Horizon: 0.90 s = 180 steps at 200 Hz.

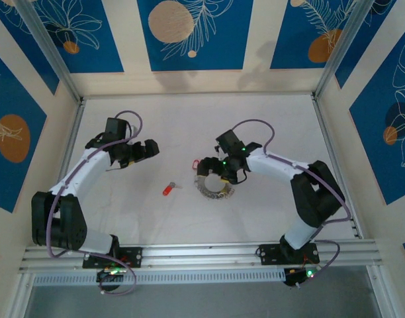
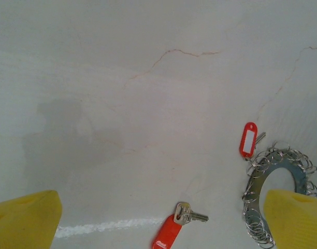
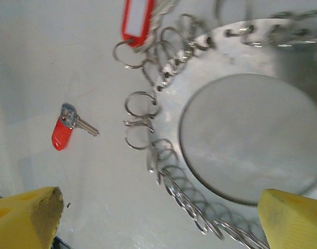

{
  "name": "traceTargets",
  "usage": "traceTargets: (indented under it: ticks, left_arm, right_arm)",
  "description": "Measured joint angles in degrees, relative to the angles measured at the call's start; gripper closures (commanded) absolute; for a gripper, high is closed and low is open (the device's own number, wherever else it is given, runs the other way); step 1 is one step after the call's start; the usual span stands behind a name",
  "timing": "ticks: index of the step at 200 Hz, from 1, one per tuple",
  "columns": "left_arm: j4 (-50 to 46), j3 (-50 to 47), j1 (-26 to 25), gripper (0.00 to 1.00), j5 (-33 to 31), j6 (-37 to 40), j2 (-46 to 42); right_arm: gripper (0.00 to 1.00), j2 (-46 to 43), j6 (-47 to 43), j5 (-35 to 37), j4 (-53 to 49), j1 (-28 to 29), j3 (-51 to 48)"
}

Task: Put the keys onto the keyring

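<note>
From above, the white tabletop (image 1: 255, 119) holds a silver keyring (image 1: 212, 190) near the middle. A red key (image 1: 168, 189) lies by itself at 9 o'clock from the keyring, a little way off. A red tag (image 1: 197, 164) lies right by the keyring's edge at 11 o'clock. The right jaws hang over the keyring's 12 o'clock side and are spread apart. The left jaws are at 10 o'clock from the red key, well away from it. They are spread apart too, with nothing in them.

From the left wrist, two yellow fingertips (image 2: 24, 220) sit at the bottom corners, far apart. The red key is on the tabletop (image 2: 148, 78) between them. The red key (image 2: 171, 231) lies at 6 o'clock, and its silver part points to 3 o'clock. The red tag (image 2: 247, 140) has a white middle and stands at 3 o'clock, with a bit of silver metal just behind it. The keyring (image 2: 258, 182) is at 4 o'clock. It has lots of small wire loops (image 2: 254, 220) on it. The right fingertip hides part of it.

From the right wrist, the yellow fingertips (image 3: 26, 218) are wide apart at the bottom corners and hold nothing. The keyring (image 3: 236, 52) is big and close, from 12 to 5 o'clock, and looks a bit blurry. Its small wire loops (image 3: 140, 106) stick out around the edge. The red tag (image 3: 138, 18) is at 12 o'clock and touches those loops. The red key (image 3: 62, 132) lies alone at 9 o'clock on the tabletop (image 3: 44, 62), away from the keyring.
</note>
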Motion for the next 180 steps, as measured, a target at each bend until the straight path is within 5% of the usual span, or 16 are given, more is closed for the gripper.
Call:
traceTargets:
  ticks: [52, 107, 142, 180]
  left_arm:
    - [-0.02, 0.0, -2.99, 0.0, 0.37, 0.55, 0.76]
    - [-0.07, 0.11, -6.1, 0.0, 0.35, 1.77, 1.44]
    - [-0.11, 0.11, -7.1, 0.0, 0.33, 2.21, 1.49]
    - [-0.26, 0.55, -7.23, 0.0, 0.33, 2.82, 2.84]
  right_arm:
    - [0.52, -4.04, -5.75, 7.02, -8.92, -2.25, -0.46]
    - [0.56, -4.17, -7.8, 7.76, -12.11, -6.62, -4.37]
    - [0.56, -4.17, -8.83, 4.35, -12.09, -4.85, -7.56]
    - [0.67, -4.17, -8.87, 3.26, -11.37, -2.73, -10.58]
